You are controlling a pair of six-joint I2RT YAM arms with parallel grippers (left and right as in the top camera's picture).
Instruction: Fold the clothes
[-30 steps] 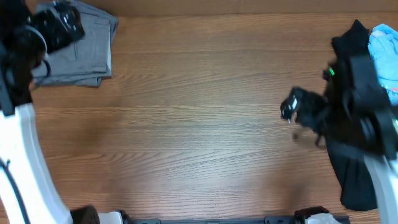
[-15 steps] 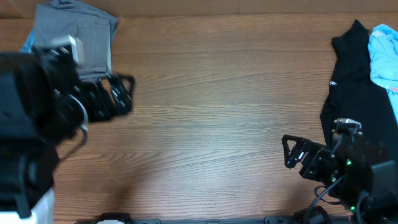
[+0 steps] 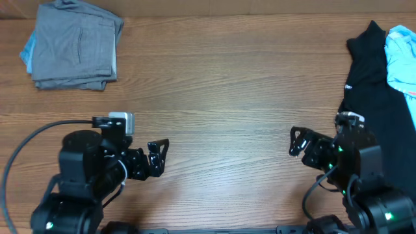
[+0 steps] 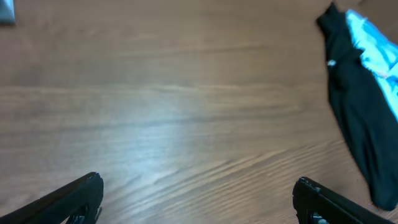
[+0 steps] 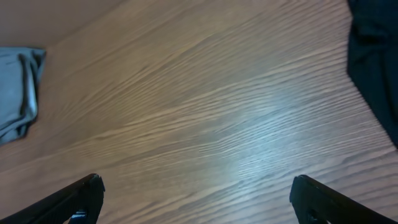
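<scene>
The grey shorts [image 3: 75, 47] lie folded in a neat stack at the far left corner of the wooden table [image 3: 221, 84]; their edge also shows in the right wrist view [image 5: 17, 90]. My left gripper [image 3: 158, 158] is open and empty at the near left, well away from the shorts. My right gripper [image 3: 298, 142] is open and empty at the near right, beside the black garment. Both wrist views show only bare wood between the spread fingers, in the left wrist view [image 4: 198, 199] and in the right wrist view [image 5: 196, 199].
A black garment [image 3: 374, 97] lies along the right edge, with a light blue cloth [image 3: 403, 55] on its far side; both show in the left wrist view [image 4: 360, 106]. A bit of blue cloth [image 3: 27, 49] peeks out under the shorts' left side.
The left arm has pulled back toward the near edge. The left gripper has left the shorts at the far left corner; the right gripper is still beside the black garment. The shorts stay folded.
</scene>
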